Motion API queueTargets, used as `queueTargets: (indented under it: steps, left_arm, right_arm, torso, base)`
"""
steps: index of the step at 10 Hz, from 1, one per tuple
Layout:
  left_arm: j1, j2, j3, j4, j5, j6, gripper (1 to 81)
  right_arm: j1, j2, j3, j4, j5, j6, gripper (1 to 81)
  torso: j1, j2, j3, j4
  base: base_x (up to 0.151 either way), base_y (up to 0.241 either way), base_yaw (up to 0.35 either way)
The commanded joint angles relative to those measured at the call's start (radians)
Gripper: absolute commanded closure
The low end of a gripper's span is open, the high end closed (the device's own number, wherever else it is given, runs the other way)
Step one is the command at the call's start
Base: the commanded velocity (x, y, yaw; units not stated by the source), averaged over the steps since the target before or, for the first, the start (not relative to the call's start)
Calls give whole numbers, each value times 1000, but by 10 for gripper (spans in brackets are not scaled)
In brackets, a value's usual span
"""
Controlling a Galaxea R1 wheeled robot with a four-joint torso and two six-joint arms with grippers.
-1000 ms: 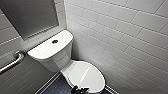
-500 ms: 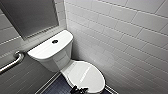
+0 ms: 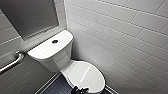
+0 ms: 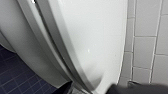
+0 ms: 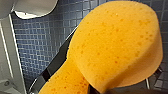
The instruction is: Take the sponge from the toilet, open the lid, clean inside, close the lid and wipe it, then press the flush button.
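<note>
The white toilet (image 3: 62, 65) stands in a corner with its lid (image 3: 86, 76) down. The dark round flush button (image 3: 55, 41) sits in the middle of the tank top. My left gripper (image 3: 79, 90) is at the front edge of the lid; in the left wrist view the left gripper (image 4: 100, 88) is open, its dark fingertips (image 4: 67, 87) on either side of the lid's rim (image 4: 82, 50). The orange sponge (image 5: 112, 47) looms large in the right wrist view, over the blue floor. My right gripper (image 5: 75, 80) is shut on its narrow waist.
A white tiled wall (image 3: 125, 37) runs close along the toilet's right side. A metal grab bar (image 3: 11, 62) is fixed to the left wall, and a grey panel (image 3: 30, 15) hangs above the tank. Dark blue mosaic floor (image 3: 56, 87) lies left of the bowl.
</note>
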Motion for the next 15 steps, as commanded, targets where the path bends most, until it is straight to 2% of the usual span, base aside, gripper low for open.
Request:
queueTargets:
  steps: [1, 5, 8, 14, 15]
  left_arm:
    - [-98, 1, 50, 2, 7, -3, 10]
    - [-99, -4, 56, 5, 5, -18, 10]
    - [-99, 24, -1, 4, -15, -21, 10]
    - [-87, 45, -47, 7, -110, -21, 10]
    - [-64, 60, -74, 13, -160, -23, 10]
  right_arm:
    - [12, -50, 21, -20, -54, -1, 811]
    - [12, -55, 30, -20, -54, 1, 811]
    - [10, -58, 41, -20, -54, 1, 811]
    - [16, -90, 108, -20, -26, 1, 811]
    - [16, -90, 113, -20, -26, 2, 811]
  torso:
    - [0, 0, 0, 0]
    - [0, 0, 0, 0]
    - [0, 0, 0, 0]
    - [0, 0, 0, 0]
    - [0, 0, 0, 0]
  base:
    - [0, 0, 0]
    - [0, 0, 0]
    - [0, 0, 0]
    - [0, 0, 0]
    - [0, 0, 0]
